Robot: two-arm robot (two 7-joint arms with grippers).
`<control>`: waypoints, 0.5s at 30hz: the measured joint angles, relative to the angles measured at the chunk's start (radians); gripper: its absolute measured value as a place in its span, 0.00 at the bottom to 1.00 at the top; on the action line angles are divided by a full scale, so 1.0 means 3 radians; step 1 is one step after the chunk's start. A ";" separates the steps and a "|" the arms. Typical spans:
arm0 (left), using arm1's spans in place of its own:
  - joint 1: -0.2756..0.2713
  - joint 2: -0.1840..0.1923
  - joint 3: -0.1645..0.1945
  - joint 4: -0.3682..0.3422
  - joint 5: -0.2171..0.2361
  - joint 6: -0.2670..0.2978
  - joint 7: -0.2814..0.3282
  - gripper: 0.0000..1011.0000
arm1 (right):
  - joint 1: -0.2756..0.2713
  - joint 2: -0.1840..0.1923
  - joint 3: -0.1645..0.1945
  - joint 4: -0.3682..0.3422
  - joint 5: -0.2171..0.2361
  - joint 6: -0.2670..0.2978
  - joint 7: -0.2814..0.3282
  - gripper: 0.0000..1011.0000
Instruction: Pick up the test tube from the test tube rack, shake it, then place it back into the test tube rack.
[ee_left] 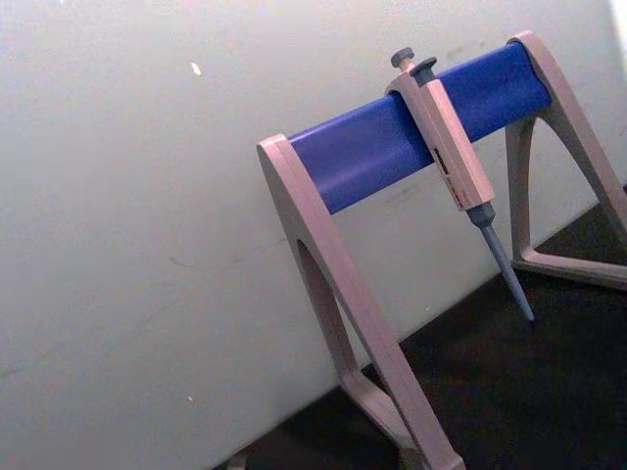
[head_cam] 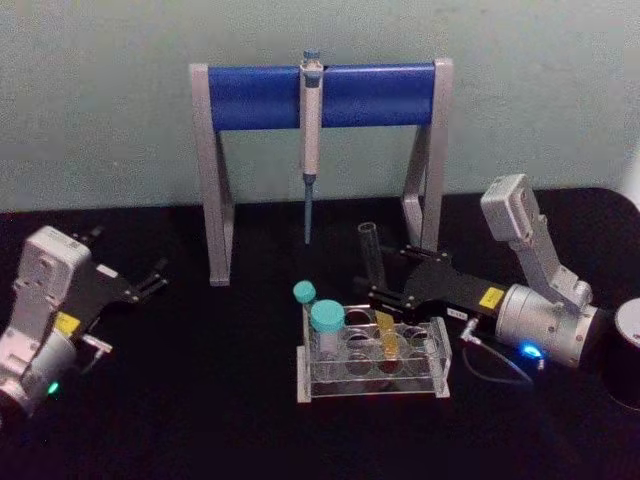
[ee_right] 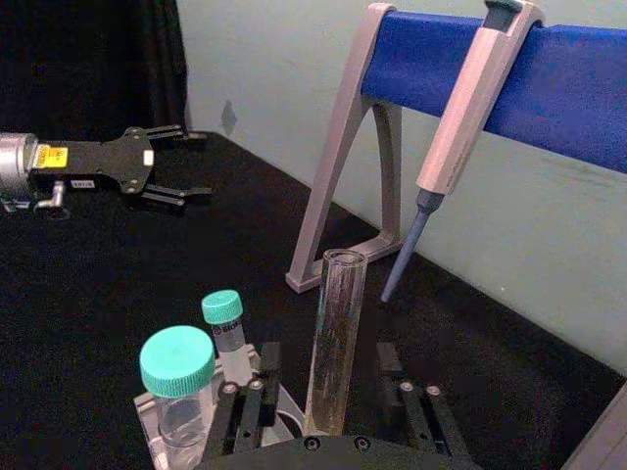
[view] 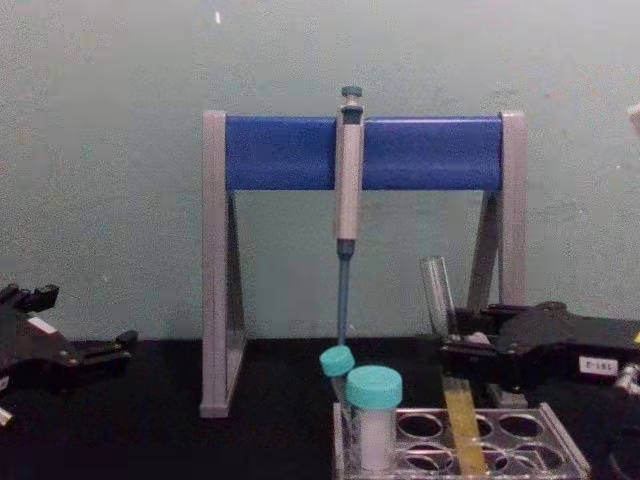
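The test tube (head_cam: 373, 255), long clear glass with yellow liquid (head_cam: 387, 338) at its bottom, stands slightly tilted in a hole of the clear test tube rack (head_cam: 372, 386). My right gripper (head_cam: 386, 275) reaches in from the right and is open, one finger on each side of the tube's middle. In the right wrist view the test tube (ee_right: 334, 333) rises between the fingers (ee_right: 242, 416) with a small gap on both sides. In the chest view the right gripper (view: 468, 355) sits just above the rack (view: 560, 452). My left gripper (head_cam: 150, 280) rests open at the far left.
Two short teal-capped tubes (head_cam: 327, 320) stand in the rack's left end. Behind the rack is a grey-and-blue pipette stand (head_cam: 260, 96) with a pipette (head_cam: 311, 140) hanging from its bar. A black round object (head_cam: 628, 350) sits at the right edge.
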 joint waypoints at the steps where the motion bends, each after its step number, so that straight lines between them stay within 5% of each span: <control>1: 0.0000 0.0000 0.0000 0.0000 0.0000 0.0000 0.0000 0.99 | 0.0000 0.0000 0.0000 0.0000 0.0000 0.0000 0.0000 0.60; 11: 0.0000 0.0000 0.0000 0.0000 0.0000 0.0000 0.0000 0.99 | 0.0000 0.0000 0.0000 0.0000 0.0000 0.0000 0.0000 0.27; 15: 0.0000 0.0000 0.0000 0.0000 0.0000 0.0000 0.0000 0.99 | 0.0000 0.0000 0.0000 0.0000 0.0001 0.0000 0.0000 0.23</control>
